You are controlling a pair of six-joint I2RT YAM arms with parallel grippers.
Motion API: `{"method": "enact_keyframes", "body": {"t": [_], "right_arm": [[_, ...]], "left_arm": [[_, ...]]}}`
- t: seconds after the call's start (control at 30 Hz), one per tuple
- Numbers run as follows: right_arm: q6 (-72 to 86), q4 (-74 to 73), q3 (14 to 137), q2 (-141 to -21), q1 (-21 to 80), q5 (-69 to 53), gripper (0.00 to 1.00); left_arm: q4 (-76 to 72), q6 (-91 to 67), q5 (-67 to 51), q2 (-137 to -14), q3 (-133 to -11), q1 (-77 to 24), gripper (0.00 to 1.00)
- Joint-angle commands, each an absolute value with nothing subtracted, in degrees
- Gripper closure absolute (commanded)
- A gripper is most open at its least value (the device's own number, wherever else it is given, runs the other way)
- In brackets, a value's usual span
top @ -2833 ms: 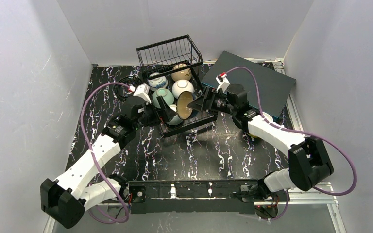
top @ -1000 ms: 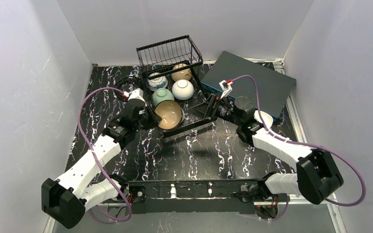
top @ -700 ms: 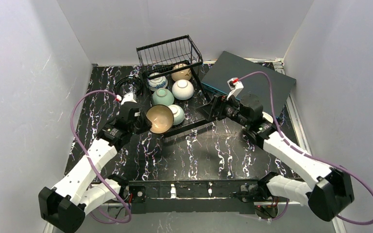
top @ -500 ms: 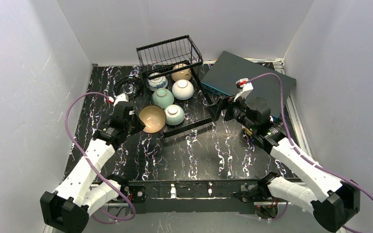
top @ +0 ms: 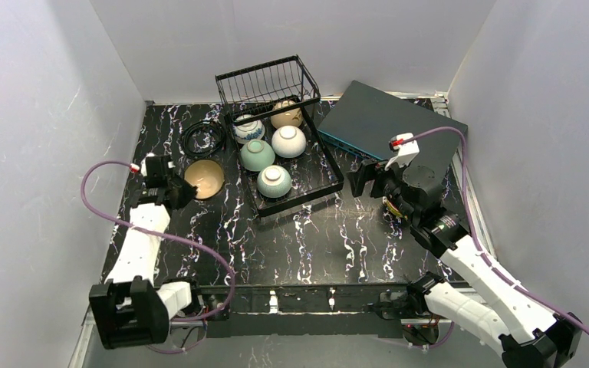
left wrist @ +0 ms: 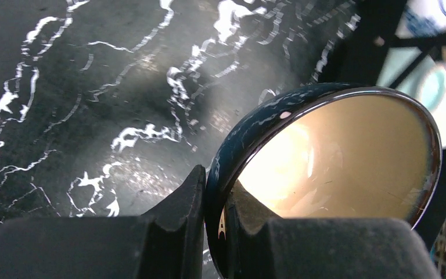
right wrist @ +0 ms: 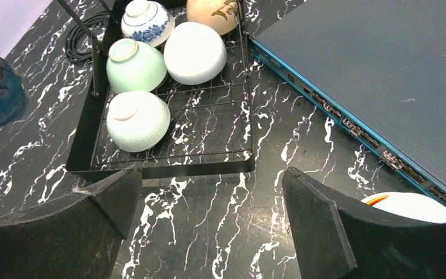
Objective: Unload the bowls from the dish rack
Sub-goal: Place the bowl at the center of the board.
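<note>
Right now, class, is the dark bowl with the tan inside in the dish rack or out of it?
Out. The left claw pinches the bowl by its rim, left of the dish rack, above the table.

Even light, glare in bowl [left wrist: 325, 168], fg blurry

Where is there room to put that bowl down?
Widest: bare table between the dish rack and the near edge. Also left of the rack, nearer than the coiled cable. Crowded: inside the rack, five bowls, and beside the dark box.
</note>
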State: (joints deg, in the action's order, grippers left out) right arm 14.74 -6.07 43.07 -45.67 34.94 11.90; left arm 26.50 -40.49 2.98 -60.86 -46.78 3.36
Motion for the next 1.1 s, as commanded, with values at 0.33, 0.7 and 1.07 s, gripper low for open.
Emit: {"method": "enact_keyframes", "body": {"t": [0.33,0.7,1.07], "right_arm": [[13.3,-4.7,40.4,-42.9,34.8,12.3,0.01],[15.0,-4.1,40.4,-45.0,34.8,10.1,0.01],[17.2,-2.1,39.4,-46.9,34.9,7.9,0.01]], "left_arm": [[18.5,-37.8,1.3,-79.1,-52.8,14.6,1.00],[15.3,-33.2,1.6,-92.4,-58.1,16.5,1.00],[14.7,-32.8,0.1,-94.3,-58.3,16.5,0.67]]}}
